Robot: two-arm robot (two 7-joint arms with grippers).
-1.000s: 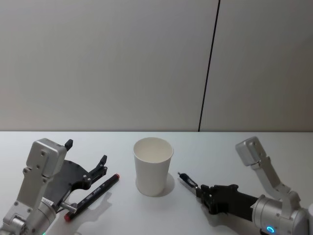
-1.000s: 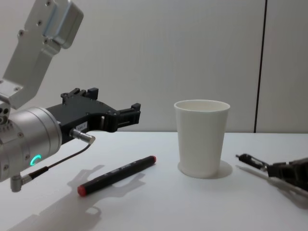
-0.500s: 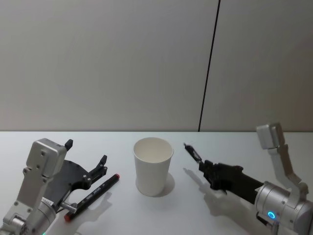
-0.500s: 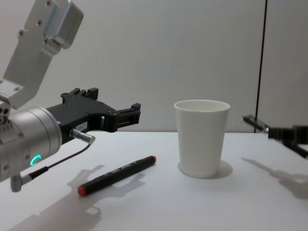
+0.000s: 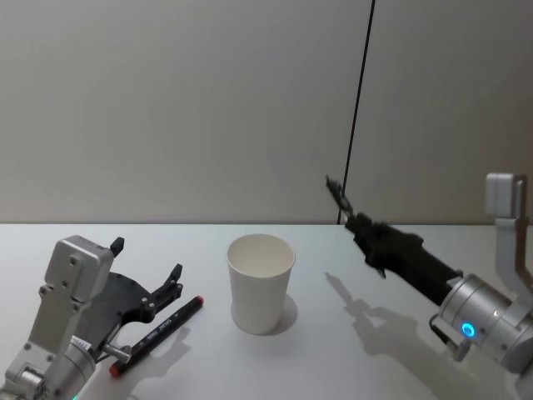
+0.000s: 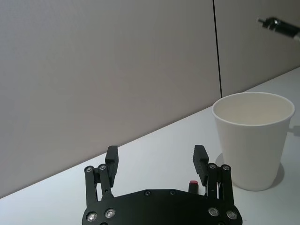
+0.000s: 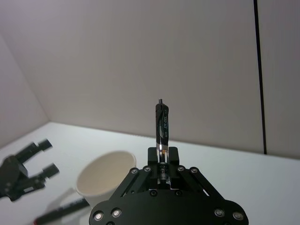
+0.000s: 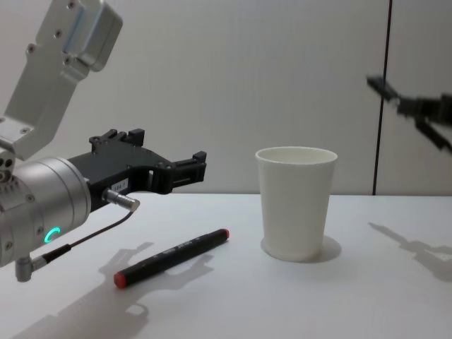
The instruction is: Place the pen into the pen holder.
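Right gripper (image 5: 360,223): fingers closed tight on the pen (image 5: 337,193), hanging up in the air to the right of the cup, and higher than its rim.
Pen: slim black one, poking out past the fingertips and tilted, with its free end pointing up and toward the back wall. From the right wrist cam it's pinched near its lower end (image 7: 162,124).
Pen holder (image 5: 261,283): plain white paper cup, standing upright mid-table with its mouth up, well apart from the pen.
Left gripper (image 5: 146,258): spread wide open with nothing in it, hovering low over the left side of the table (image 5: 250,367).
Marker (image 5: 158,333): black with red ends, lying flat on the table just beside the left gripper on the cup side, not touching the cup.
Shadows: the right arm's shadow falls on the table right of the cup.
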